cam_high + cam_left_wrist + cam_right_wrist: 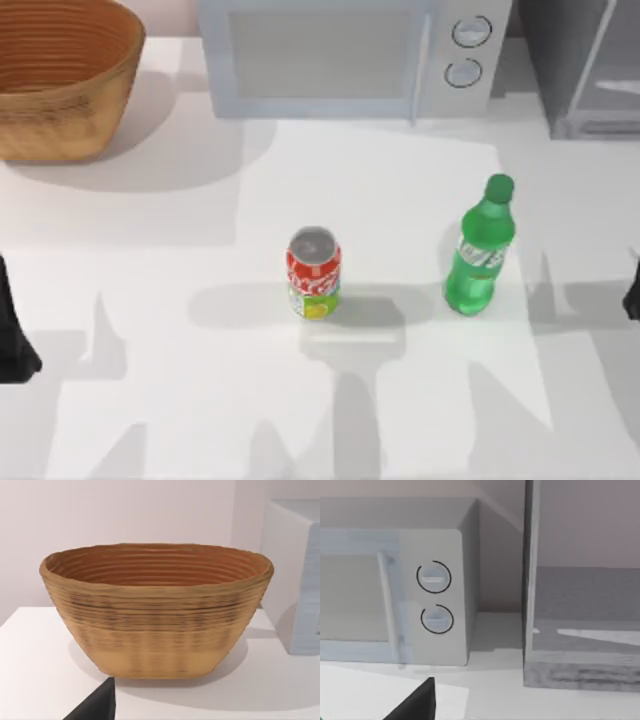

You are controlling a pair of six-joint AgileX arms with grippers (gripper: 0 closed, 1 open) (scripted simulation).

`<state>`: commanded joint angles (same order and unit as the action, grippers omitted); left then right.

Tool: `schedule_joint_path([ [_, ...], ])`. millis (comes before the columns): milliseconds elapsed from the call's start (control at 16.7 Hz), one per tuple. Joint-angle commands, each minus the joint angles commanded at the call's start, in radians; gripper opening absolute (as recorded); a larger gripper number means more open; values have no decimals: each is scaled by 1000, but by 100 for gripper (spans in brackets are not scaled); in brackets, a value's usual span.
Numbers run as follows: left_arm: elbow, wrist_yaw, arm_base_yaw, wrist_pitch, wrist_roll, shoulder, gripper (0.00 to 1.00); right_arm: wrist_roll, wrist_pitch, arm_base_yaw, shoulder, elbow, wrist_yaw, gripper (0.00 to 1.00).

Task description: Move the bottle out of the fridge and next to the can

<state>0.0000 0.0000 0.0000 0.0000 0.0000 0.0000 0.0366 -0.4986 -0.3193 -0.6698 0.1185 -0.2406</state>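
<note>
The green bottle (480,255) stands upright on the white table, out in the open. It is a little to the right of the red can (314,275), with a gap between them. The grey fridge (585,70) sits at the back right corner, and its pale frame and grey front (580,630) fill the right part of the right wrist view. My left gripper (12,340) is parked at the table's left edge. My right gripper (632,290) is parked at the right edge, well clear of the bottle.
A light-grey microwave (340,55) with two round dials (435,597) stands at the back centre, beside the fridge. A woven basket (60,80) sits at the back left, and the left wrist view faces the basket (155,610).
</note>
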Motion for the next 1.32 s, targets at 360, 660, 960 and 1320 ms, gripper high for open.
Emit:
schedule_joint_path([
  [360,0,0,0,0,0,0,100,-20,352,219,454,-86,173,100],
  [660,0,0,0,0,0,0,100,-35,488,311,653,-116,236,100],
  [960,0,0,0,0,0,0,100,-37,499,319,670,-119,241,100],
  [1320,0,0,0,0,0,0,100,-37,606,319,746,-48,237,100],
])
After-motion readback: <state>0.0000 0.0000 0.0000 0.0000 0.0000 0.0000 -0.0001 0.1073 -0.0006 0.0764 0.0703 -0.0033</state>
